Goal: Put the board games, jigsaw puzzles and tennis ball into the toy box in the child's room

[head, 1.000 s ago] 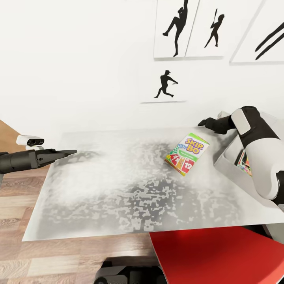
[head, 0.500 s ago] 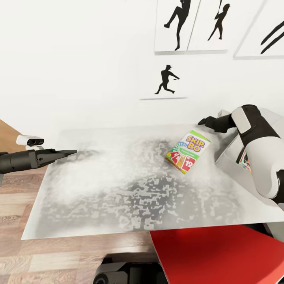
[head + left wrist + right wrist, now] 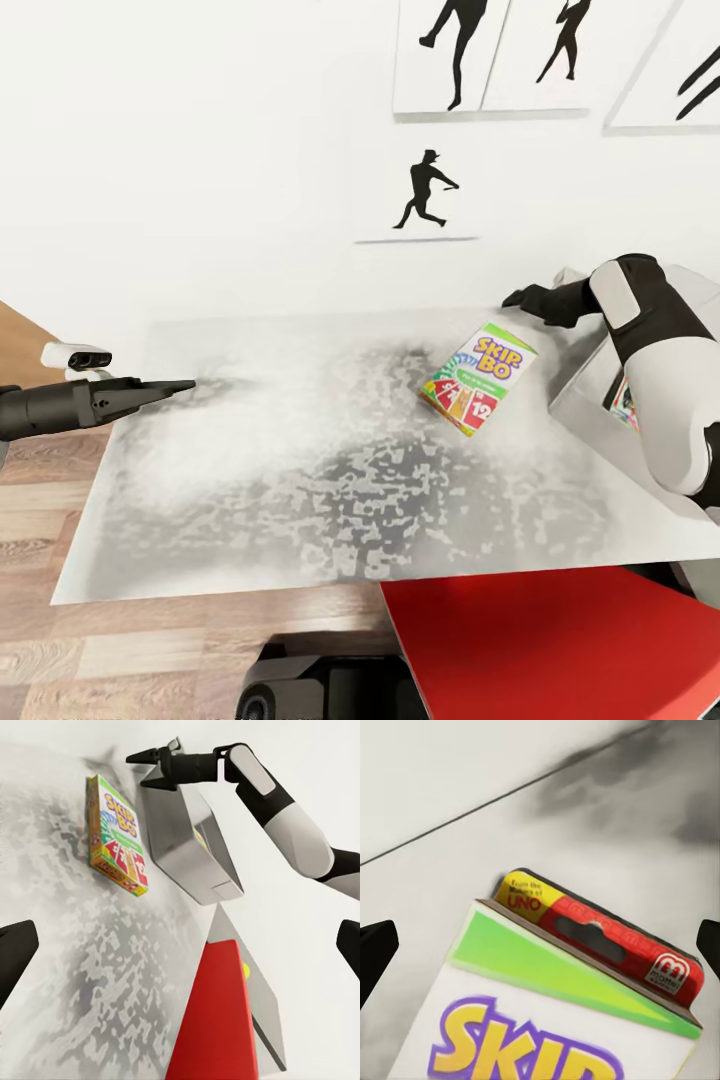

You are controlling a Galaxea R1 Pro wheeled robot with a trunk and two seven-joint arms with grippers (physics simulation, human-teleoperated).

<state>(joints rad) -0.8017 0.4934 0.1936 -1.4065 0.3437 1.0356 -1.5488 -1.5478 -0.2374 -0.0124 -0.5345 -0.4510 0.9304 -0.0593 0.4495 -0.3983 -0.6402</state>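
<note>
One board game (image 3: 478, 377) lies flat on the mottled grey-white table (image 3: 300, 470): a thin rectangular Skip-Bo box, green across the top, white panel with purple-edged yellow lettering, red and yellow number cards printed at the lower end. Right wrist view gives the box's top edge (image 3: 600, 937) as red with a yellow "UNO" tab and a slot in the red strip.

Long axis runs on a diagonal. Head view: title end points away toward the wall and to the right, card end toward the robot and to the left. Box sits flat, not tilted.

Toy box (image 3: 600, 400) stands just right of the game, light grey, sloping sides, apart from it; a bit of coloured print shows inside. Red panel (image 3: 560, 640) lies nearer the robot than the game.

Right gripper (image 3: 520, 297) hovers just beyond the game's title end, near the toy box's far corner. Its dark tips (image 3: 376, 952) sit at both edges of the wrist view, spread wide, nothing held.

Left gripper (image 3: 175, 385) is well to the left of the game, over the table's left edge. Tips (image 3: 15, 949) wide apart, nothing between them.
</note>
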